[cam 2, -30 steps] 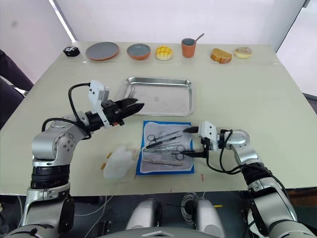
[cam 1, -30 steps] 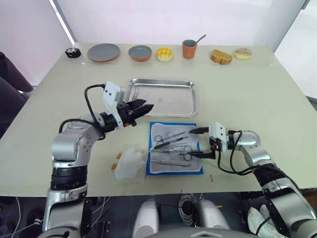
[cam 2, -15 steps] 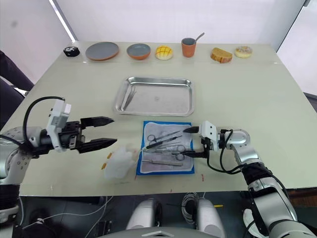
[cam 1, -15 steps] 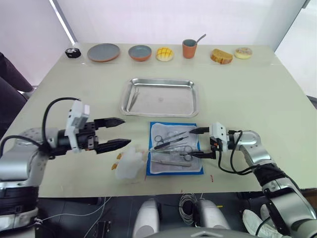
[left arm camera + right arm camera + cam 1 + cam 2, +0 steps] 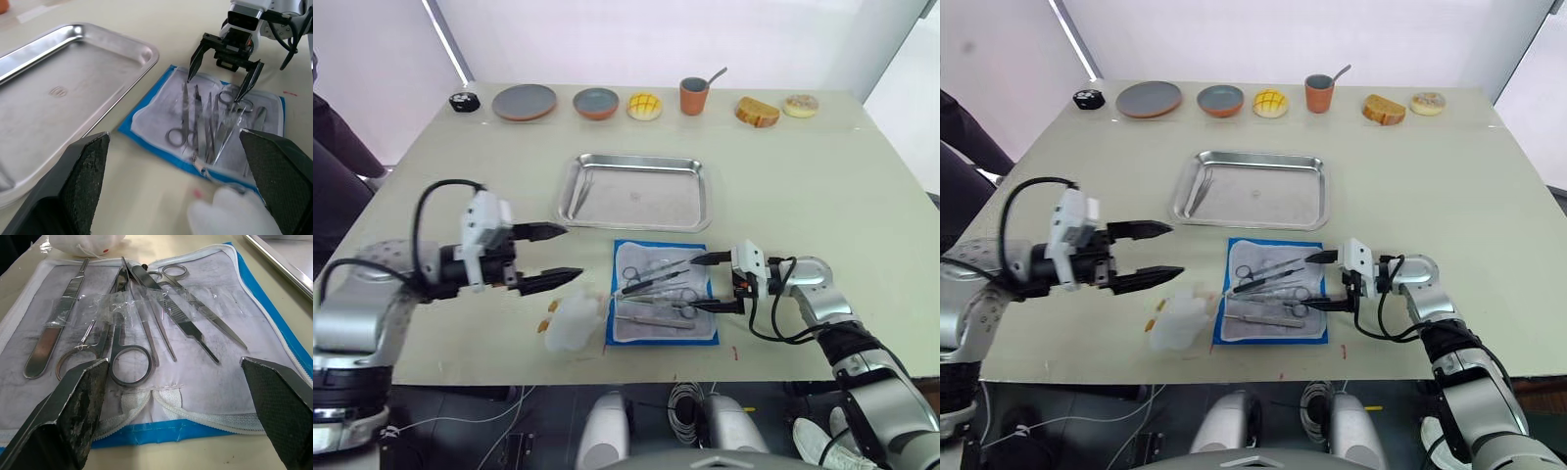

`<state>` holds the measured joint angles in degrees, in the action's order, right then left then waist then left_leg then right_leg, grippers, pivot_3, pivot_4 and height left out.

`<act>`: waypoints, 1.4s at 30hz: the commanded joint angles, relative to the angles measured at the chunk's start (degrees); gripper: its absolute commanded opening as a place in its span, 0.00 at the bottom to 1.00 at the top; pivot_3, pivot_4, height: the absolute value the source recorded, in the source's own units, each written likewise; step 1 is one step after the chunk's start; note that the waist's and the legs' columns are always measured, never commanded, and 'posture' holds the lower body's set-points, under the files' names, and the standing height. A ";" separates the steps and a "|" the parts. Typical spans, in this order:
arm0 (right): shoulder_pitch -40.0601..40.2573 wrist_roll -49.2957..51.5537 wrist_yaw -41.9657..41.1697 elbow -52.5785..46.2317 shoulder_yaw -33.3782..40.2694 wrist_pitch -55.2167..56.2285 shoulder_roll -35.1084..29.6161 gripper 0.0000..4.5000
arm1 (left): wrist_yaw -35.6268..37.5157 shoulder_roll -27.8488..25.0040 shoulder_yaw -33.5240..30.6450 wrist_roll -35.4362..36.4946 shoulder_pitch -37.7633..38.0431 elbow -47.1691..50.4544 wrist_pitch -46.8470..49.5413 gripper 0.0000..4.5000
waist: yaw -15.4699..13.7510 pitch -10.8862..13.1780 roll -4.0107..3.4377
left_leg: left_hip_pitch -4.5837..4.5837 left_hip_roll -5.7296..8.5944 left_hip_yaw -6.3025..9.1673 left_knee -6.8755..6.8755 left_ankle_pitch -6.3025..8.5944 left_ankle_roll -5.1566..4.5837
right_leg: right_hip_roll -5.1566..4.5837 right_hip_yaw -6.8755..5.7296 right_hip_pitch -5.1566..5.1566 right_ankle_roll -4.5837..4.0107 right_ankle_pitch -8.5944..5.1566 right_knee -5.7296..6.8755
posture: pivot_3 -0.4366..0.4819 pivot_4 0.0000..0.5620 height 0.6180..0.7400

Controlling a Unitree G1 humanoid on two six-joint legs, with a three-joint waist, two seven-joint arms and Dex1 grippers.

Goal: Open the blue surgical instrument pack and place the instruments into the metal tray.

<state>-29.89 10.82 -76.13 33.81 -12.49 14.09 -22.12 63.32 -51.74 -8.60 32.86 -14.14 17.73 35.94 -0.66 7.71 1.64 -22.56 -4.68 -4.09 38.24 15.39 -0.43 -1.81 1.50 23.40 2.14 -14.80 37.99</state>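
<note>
The blue surgical instrument pack (image 5: pixel 625 335) lies unfolded at the table's front, its pale lining up. Several silver instruments (image 5: pixel 652 290) rest on the lining, scissors and forceps under clear strips (image 5: pixel 128 308). Behind it sits the metal tray (image 5: pixel 646 201), with one thin instrument (image 5: pixel 584 190) lying near its left end. My left gripper (image 5: pixel 571 252) hovers open to the left of the pack, its fingers (image 5: pixel 83 186) spread wide and empty. My right gripper (image 5: pixel 695 284) stands open at the pack's right edge, with both fingertips over the lining and nothing held.
A white plush toy (image 5: pixel 573 323) lies against the pack's left edge, under my left gripper. Along the table's back stand a small black item (image 5: pixel 463 100), a grey plate (image 5: pixel 524 101), a bowl (image 5: pixel 596 102), a yellow bun (image 5: pixel 645 106), an orange cup (image 5: pixel 693 96), bread (image 5: pixel 756 112) and a doughnut (image 5: pixel 799 105).
My left gripper drew back from the tray's left end toward the front left and spread wide open, then edged right toward the pack. The right arm stayed put.
</note>
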 commanded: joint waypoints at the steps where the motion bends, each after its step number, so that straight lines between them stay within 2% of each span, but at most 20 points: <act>1: 0.94 -1.92 -0.22 2.64 -0.63 -0.29 -0.66 1.00 | -5.34 2.09 4.51 0.91 -6.54 2.80 6.94 0.99 | -0.04 0.00 0.00 | 0.00 0.00 0.02 0.01 0.00 0.00 | 0.01 -0.01 0.00 0.00 0.00 0.01 | 0.48 0.27 1.00; 4: 0.60 -2.02 0.32 3.05 -0.49 -0.07 -0.52 1.00 | -7.58 3.78 8.49 -1.93 -9.15 1.24 7.73 0.99 | 0.08 0.02 -0.04 | 0.00 0.02 0.01 0.03 0.00 0.00 | 0.03 0.03 0.00 0.01 0.01 0.00 | 0.48 0.27 1.00; 7: 0.80 -2.01 0.51 2.75 -0.54 0.00 -0.41 1.00 | -5.99 3.94 12.81 -5.18 -9.80 -1.30 4.73 0.83 | 0.08 0.02 -0.04 | 0.00 0.03 0.03 0.01 0.00 0.00 | 0.05 0.04 0.02 0.01 0.00 0.01 | 0.48 0.27 1.00; 9: 0.88 -2.09 0.67 2.83 -0.50 0.15 -0.36 1.00 | -5.92 4.22 14.82 -7.95 -10.09 -3.11 2.02 0.62 | 0.07 0.02 -0.03 | 0.00 0.03 0.02 0.02 0.00 0.00 | 0.05 0.04 0.02 0.00 0.00 0.01 | 0.48 0.27 1.00; 10: 0.82 -2.14 0.76 3.01 -0.49 0.22 -0.30 1.00 | -5.67 4.51 15.81 -9.09 -10.42 -4.33 0.82 0.54 | 0.06 0.02 -0.03 | 0.01 0.03 0.01 0.03 0.00 0.00 | 0.04 0.04 0.02 0.01 0.00 0.00 | 0.48 0.27 1.00; 20: 0.17 -2.38 1.50 4.19 -0.31 0.48 0.04 1.00 | -4.03 9.15 22.06 -17.93 -12.67 -14.02 -8.98 0.54 | 0.03 0.01 -0.03 | 0.00 0.03 0.01 0.04 0.00 0.00 | 0.05 0.04 0.02 0.00 0.00 0.01 | 0.48 0.27 1.00; 28: 0.23 -2.51 1.83 3.92 -0.41 0.30 0.16 1.00 | -3.37 12.48 24.49 -21.79 -14.37 -17.26 -10.75 0.54 | 0.04 0.00 -0.02 | 0.01 0.03 0.02 0.05 -0.01 0.00 | 0.06 0.04 0.01 0.01 0.01 0.03 | 0.48 0.27 1.00; 42: 0.51 -2.57 2.41 3.18 -0.42 -0.20 0.26 1.00 | -0.69 15.40 28.52 -27.60 -17.42 -20.57 -13.37 0.54 | 0.06 0.00 -0.02 | 0.01 0.03 0.03 0.06 0.00 0.00 | 0.08 0.05 0.01 0.01 0.01 0.04 | 0.48 0.27 1.00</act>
<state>-30.45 10.68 -75.51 35.02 -12.45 15.03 -21.56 61.69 -36.41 18.66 6.74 -30.17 -2.95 23.51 -0.60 7.71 1.62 -22.55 -4.65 -4.06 38.30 15.38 -0.44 -1.73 1.55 23.41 2.15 -14.79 38.03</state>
